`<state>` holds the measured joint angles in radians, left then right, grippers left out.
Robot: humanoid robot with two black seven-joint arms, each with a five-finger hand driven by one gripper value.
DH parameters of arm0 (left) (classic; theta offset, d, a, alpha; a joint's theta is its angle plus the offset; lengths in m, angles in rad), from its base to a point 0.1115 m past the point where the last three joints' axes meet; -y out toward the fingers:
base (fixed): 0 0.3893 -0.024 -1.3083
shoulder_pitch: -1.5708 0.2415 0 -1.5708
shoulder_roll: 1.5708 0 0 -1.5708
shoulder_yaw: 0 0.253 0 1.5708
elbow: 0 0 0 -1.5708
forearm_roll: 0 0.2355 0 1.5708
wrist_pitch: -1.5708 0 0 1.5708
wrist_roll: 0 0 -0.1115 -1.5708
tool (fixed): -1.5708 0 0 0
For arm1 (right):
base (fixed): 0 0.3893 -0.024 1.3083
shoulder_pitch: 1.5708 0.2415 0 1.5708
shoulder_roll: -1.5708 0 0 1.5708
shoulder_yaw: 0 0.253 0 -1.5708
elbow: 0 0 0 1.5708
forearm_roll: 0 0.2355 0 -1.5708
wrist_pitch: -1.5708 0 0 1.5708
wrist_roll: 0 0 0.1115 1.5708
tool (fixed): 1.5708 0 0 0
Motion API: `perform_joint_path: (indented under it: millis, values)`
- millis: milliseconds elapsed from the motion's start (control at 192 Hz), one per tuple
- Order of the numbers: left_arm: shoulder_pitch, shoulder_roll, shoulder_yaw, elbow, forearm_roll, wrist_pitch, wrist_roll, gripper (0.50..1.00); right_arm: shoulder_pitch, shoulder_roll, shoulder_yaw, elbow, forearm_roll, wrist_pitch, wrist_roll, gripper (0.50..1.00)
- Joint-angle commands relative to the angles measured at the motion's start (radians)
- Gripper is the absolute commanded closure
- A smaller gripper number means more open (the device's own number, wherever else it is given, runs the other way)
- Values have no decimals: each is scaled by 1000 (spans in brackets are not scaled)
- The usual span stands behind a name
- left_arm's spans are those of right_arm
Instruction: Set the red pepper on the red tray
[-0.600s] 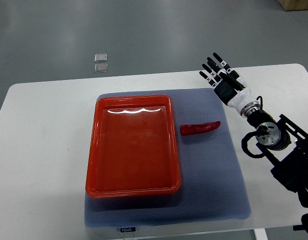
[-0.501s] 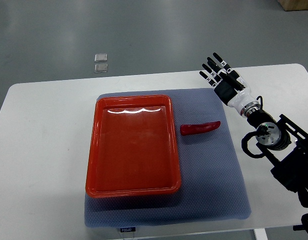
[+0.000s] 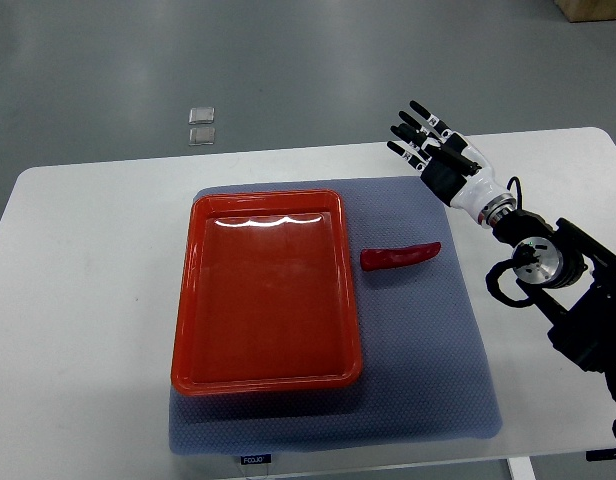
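A red pepper (image 3: 399, 256) lies on the blue-grey mat (image 3: 428, 340), just right of the red tray (image 3: 266, 290). The tray is empty and sits on the left part of the mat. My right hand (image 3: 425, 144) is open with fingers spread, holding nothing. It hovers at the mat's far right corner, up and to the right of the pepper and well apart from it. The right arm (image 3: 548, 270) comes in from the right edge. The left arm is out of view.
The mat lies on a white table (image 3: 88, 300). Two small clear squares (image 3: 201, 125) lie on the grey floor beyond the table's far edge. A brown box corner (image 3: 593, 8) shows at the top right.
My right hand has moved a little up and to the left, toward the table's far edge. The pepper and the tray have not moved.
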<state>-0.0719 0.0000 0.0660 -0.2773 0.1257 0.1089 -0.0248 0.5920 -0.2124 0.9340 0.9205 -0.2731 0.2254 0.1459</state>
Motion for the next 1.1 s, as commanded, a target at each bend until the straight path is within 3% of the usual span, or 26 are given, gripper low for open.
perform_joint_path:
  millis: [0, 141, 292, 511, 809, 1096]
  values:
    - [1, 0, 2, 0, 0, 0, 0, 500, 69, -64, -130, 0, -80, 3, -12, 587]
    - [0, 0, 3, 0, 0, 0, 0, 500, 199, -173, -362, 9, -163, 22, -51, 587]
    - [0, 0, 3, -5, 2, 0, 2, 500, 399, -300, -670, 87, -304, 40, -89, 587]
    - [0, 0, 3, -3, 0, 0, 2, 500, 644, -335, -1060, 205, -457, 15, -124, 589]
    - [0, 0, 2, 0, 0, 0, 2, 500, 654, -260, -1176, 201, -520, -126, -138, 593]
    - [0, 0, 2, 3, 0, 0, 2, 500, 650, -255, -1227, 199, -577, -185, -138, 603]
